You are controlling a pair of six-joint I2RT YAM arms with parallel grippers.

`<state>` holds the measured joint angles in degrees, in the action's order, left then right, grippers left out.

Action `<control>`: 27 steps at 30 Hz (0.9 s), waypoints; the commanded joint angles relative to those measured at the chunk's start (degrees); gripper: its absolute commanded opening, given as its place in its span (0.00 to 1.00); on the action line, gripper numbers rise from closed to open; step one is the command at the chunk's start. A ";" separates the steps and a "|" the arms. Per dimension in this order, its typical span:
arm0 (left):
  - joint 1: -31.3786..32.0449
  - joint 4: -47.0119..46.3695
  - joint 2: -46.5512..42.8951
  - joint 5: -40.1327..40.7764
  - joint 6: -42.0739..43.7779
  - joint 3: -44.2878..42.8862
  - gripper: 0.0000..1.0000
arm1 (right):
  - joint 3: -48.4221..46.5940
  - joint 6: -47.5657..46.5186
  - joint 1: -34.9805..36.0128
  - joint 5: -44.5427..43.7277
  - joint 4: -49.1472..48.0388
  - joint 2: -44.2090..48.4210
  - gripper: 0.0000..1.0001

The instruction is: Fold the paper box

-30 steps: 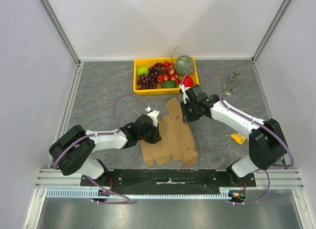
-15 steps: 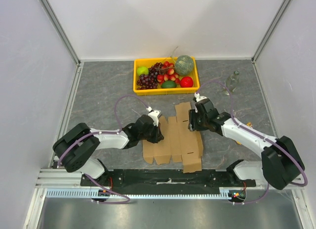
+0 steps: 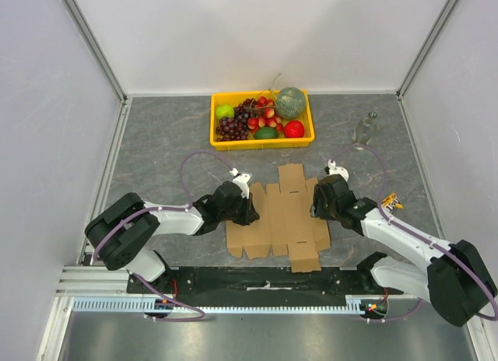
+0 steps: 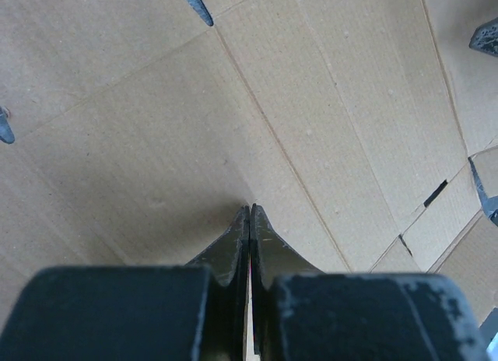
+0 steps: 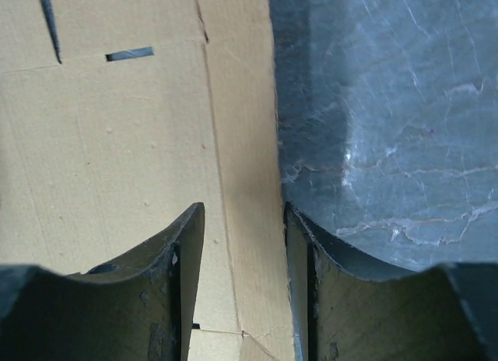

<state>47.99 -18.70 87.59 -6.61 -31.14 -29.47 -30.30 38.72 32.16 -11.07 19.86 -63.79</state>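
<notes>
Judging it, the paper box (image 3: pixel 284 217) is a light, stiff corrugated sheet, flat on the tabletop (image 5: pixel 389 104); I'd take flap edges and bend along scores. My left jaws are pressed together, board directly ahead of their tips; whether they nip anything, I cannot tell. My right jaws stand spread, straddling the sheet's right edge.

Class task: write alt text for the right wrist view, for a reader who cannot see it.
Open right gripper straddles the edge of the flat paper box: one finger over cardboard, the other over the grey table.
</notes>
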 commanded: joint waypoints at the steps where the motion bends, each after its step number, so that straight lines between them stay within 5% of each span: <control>1: 0.00 4.99 2.23 0.81 -1.73 2.75 0.02 | 4.54 7.32 0.27 -3.08 -3.59 3.84 0.52; 17: 0.18 4.37 2.32 0.46 -2.44 3.28 0.02 | 21.25 17.18 0.27 -3.60 -15.98 20.98 0.46; 27: 0.09 3.93 2.58 0.02 -2.62 3.28 0.02 | 23.36 14.55 0.27 -2.38 -24.33 18.53 0.31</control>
<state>47.97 -20.84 87.74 -6.59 -32.99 -28.40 -7.33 54.37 32.14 -12.88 1.23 -43.92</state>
